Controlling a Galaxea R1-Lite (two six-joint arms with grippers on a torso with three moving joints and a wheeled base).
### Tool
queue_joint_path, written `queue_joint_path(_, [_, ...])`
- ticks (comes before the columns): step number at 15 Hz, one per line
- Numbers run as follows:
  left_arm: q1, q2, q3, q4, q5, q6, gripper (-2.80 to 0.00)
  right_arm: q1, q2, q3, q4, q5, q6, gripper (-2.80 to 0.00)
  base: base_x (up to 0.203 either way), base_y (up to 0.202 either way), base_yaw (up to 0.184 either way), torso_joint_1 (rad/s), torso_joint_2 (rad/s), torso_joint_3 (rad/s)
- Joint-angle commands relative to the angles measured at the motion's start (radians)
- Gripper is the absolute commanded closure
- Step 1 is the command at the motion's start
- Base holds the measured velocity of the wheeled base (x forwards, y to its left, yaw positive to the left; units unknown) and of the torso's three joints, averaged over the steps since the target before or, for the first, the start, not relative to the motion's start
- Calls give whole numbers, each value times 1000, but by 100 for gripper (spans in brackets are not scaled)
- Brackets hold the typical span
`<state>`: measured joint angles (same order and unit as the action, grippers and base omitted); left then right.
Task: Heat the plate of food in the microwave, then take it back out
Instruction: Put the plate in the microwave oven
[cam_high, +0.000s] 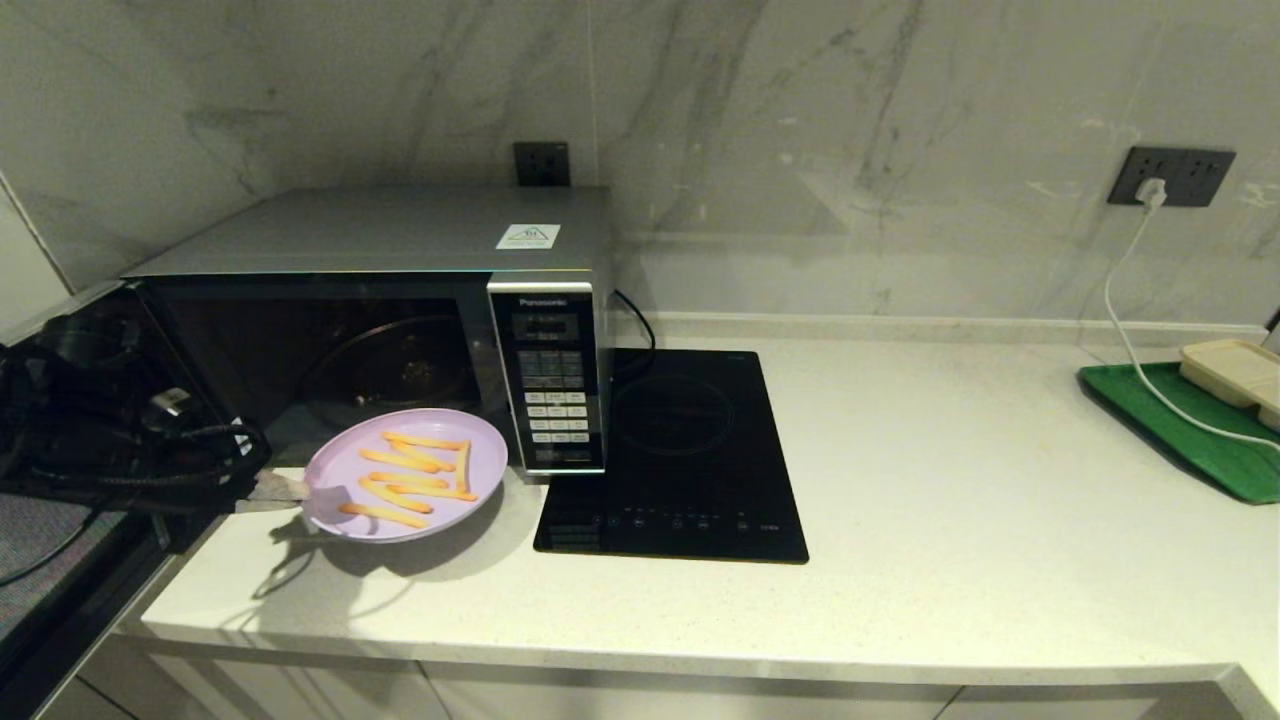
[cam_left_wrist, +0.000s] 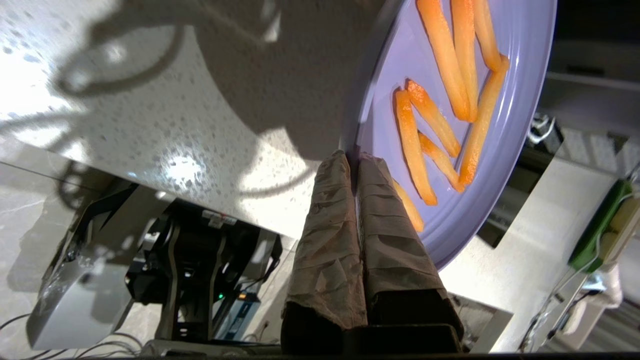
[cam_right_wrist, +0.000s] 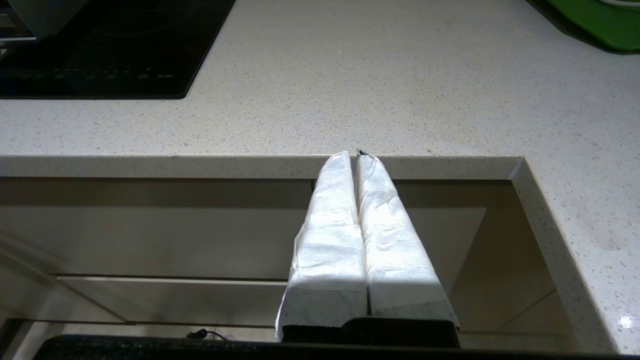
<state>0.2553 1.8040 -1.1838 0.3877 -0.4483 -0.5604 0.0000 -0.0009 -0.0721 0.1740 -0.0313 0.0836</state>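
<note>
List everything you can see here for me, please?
microwave: one, silver, door open, left on the counter
plate of food: one, lilac with orange sticks, held above the counter before the microwave
induction cooktop: one, black, right of the microwave
tray: one, green, far right
container: one, beige, on the tray
white cable: one, plugged into the wall socket
left end effector: one, shut on the plate rim
right end effector: one, shut, at the counter's front edge

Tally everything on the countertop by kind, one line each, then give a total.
Microwave: 1
Induction cooktop: 1
Green tray: 1
Beige tray: 1
Plate of fries, carried above the counter by the left gripper: 1
Total: 5
</note>
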Motion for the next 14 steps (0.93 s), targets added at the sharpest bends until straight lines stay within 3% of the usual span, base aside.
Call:
queue_joint_path(1, [16, 29, -23, 2, -3, -7, 0, 0, 1, 0, 1, -1, 1, 0, 0, 0, 0, 0, 0, 0])
queue_joint_path(5, [46, 53, -54, 2, -3, -9, 0, 0, 1, 0, 1, 1, 1, 0, 0, 0, 0, 0, 0, 0])
queue_joint_path(14, [50, 134, -170, 2, -29, -120, 0, 0, 1, 0, 1, 0, 1, 0, 0, 0, 0, 0, 0, 0])
